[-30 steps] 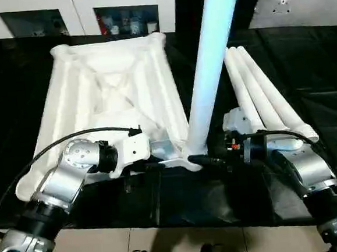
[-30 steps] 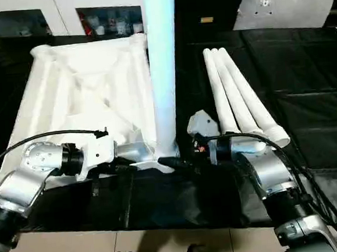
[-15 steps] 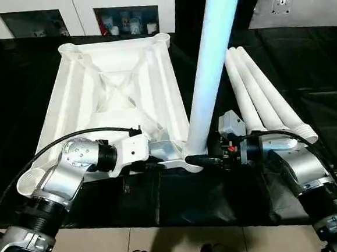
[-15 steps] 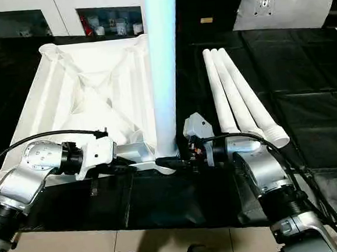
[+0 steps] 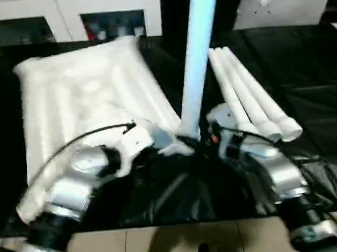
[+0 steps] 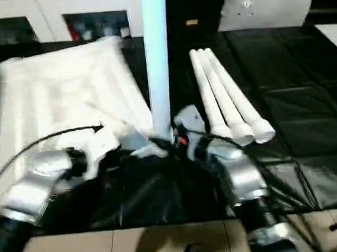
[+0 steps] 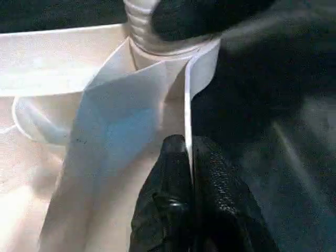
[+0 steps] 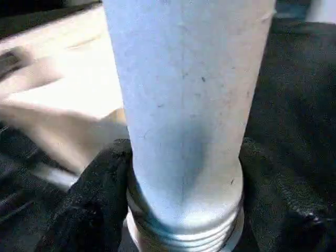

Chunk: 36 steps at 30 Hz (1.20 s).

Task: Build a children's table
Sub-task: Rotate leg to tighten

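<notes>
The children's table top (image 5: 78,92) lies upside down on the black cloth, ribbed side up. One white leg (image 5: 197,59) stands upright in its near right corner socket. My right gripper (image 8: 184,178) is shut on this leg just above its ridged base, one black finger (image 8: 102,184) on each side. In the left wrist view a thin white edge of the top (image 7: 188,105) beside that socket sits between the fingers of my left gripper (image 7: 188,152), which is shut on it. Three more legs (image 5: 248,96) lie side by side to the right.
The black cloth (image 5: 316,79) covers the work surface, and its front edge (image 5: 176,223) runs just below my forearms, with tiled floor beyond. Cabinets (image 5: 61,17) and a pale panel (image 5: 281,0) stand at the back.
My right gripper's fingers have closed in on the base of the upright leg. The whole picture has shifted and tilted with the camera. The left gripper keeps its hold.
</notes>
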Tool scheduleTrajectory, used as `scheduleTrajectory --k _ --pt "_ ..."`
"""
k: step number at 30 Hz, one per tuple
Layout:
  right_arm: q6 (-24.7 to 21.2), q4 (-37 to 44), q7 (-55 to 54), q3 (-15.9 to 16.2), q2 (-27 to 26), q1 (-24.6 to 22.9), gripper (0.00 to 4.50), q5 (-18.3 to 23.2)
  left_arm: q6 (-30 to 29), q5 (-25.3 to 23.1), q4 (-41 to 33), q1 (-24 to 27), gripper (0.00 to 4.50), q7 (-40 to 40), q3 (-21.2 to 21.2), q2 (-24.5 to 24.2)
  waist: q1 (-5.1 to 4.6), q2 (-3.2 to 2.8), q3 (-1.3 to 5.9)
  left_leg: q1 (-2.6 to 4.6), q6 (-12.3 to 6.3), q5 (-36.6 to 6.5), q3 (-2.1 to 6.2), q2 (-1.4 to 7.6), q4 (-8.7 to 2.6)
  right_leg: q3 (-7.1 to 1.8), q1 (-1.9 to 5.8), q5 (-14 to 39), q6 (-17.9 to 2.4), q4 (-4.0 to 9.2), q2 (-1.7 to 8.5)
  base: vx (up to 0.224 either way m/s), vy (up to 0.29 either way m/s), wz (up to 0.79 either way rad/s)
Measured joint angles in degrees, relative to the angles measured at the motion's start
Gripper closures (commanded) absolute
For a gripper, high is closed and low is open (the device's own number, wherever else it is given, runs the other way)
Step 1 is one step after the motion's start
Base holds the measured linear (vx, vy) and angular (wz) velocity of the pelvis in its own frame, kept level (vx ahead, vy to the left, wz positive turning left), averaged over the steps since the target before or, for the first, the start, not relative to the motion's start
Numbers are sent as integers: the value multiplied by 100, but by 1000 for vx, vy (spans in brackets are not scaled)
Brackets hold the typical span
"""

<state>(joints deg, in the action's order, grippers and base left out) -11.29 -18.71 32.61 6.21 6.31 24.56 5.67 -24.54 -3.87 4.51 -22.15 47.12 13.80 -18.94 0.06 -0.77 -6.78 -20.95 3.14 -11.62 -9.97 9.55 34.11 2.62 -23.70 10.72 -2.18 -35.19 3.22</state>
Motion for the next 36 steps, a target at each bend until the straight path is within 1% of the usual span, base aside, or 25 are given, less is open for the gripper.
scheduleTrajectory --k 2,5,7,8,9,11,12,15,19,21,23,26,27,29,31,33,36 --pt "-69 -5 -473 -72 -215 37 184 -113 -276 -79 -116 1 450 -315 -11 204 23 0 0 -3 0 0 0 0 -9 2 -5 1 3 2 0 0 0 0" --pt "-167 -44 -1132 -261 -537 105 184 -190 -739 -271 -287 7 450 -846 -3 693 37 0 0 -9 -8 4 0 -2 -24 4 -13 2 4 21 0 0 0 0" --pt "-176 -58 -1356 -336 -626 141 184 -197 -933 -359 -436 21 450 -1083 101 851 37 0 1 -15 -47 11 0 -7 -24 1 -24 2 4 27 1 0 0 0" --pt "-170 -58 -1377 -349 -639 141 184 -197 -947 -382 -474 35 450 -1128 133 863 40 0 0 -16 -51 8 0 -6 -24 3 -25 3 4 31 2 0 0 0" --pt "-166 -58 -1378 -351 -643 141 128 -195 -948 -385 -481 38 450 -1129 135 861 39 0 0 -18 -54 7 0 -6 -24 5 -26 3 3 32 1 0 0 0" --pt "-175 -47 -1372 -366 -664 135 128 -153 -947 -381 -502 39 450 -1114 163 798 37 0 0 -17 -54 7 0 -4 -23 7 -26 3 3 32 1 0 0 0" --pt "-174 -35 -1365 -372 -729 123 107 -93 -946 -377 -522 39 450 -1082 178 723 32 0 0 -16 -54 7 0 -3 -23 7 -26 3 3 31 1 0 0 0" --pt "-137 43 -1210 -361 -696 40 83 -79 -869 -350 -543 39 450 -953 181 570 21 1 -1 -15 -52 7 1 -3 -23 7 -27 3 4 30 1 0 0 0" --pt "-82 61 -751 -251 -407 -73 43 -21 -725 -258 -541 39 450 -719 205 329 29 1 -1 -19 -53 7 1 -3 -23 8 -32 3 4 31 1 0 0 0" --pt "-35 70 -338 -226 -124 -98 31 118 -486 -185 -468 39 450 -490 213 123 34 1 -1 -21 -53 7 1 -3 -23 9 -32 3 4 30 1 0 0 0" --pt "21 109 45 -251 163 -156 8 216 -282 -110 -403 41 450 -278 206 -37 53 1 -2 -21 -54 8 2 -2 -23 10 -32 3 4 30 1 0 0 0" --pt "79 296 870 -180 642 -199 8 381 227 84 -190 38 450 242 196 -378 92 0 -2 -20 -54 8 3 -3 -19 10 -29 3 4 29 1 0 0 0" --pt "94 310 1169 -181 858 -181 8 411 481 164 -89 38 450 466 198 -512 118 1 -1 -18 -54 8 3 -3 -17 10 -26 3 3 29 1 0 0 0" --pt "152 331 1487 -157 1011 -171 8 481 743 212 39 16 450 696 207 -634 158 0 -2 -15 -54 8 3 -2 -15 10 -27 3 3 25 1 0 0 0" --pt "202 312 1870 -61 1170 -132 8 524 1055 279 184 -22 450 1003 244 -784 192 0 -2 -15 -54 8 3 -2 -14 10 -27 3 3 22 1 0 0 0" --pt "245 255 2254 67 1398 -5 8 527 1367 367 383 -77 450 1298 265 -905 207 0 -1 -15 -56 9 3 -2 -12 9 -25 2 3 21 1 0 0 0" --pt "312 206 2591 166 1519 110 8 519 1587 424 580 -180 450 1582 304 -972 220 1 -1 -15 -56 9 3 -2 -9 9 -24 2 2 21 2 0 0 0"
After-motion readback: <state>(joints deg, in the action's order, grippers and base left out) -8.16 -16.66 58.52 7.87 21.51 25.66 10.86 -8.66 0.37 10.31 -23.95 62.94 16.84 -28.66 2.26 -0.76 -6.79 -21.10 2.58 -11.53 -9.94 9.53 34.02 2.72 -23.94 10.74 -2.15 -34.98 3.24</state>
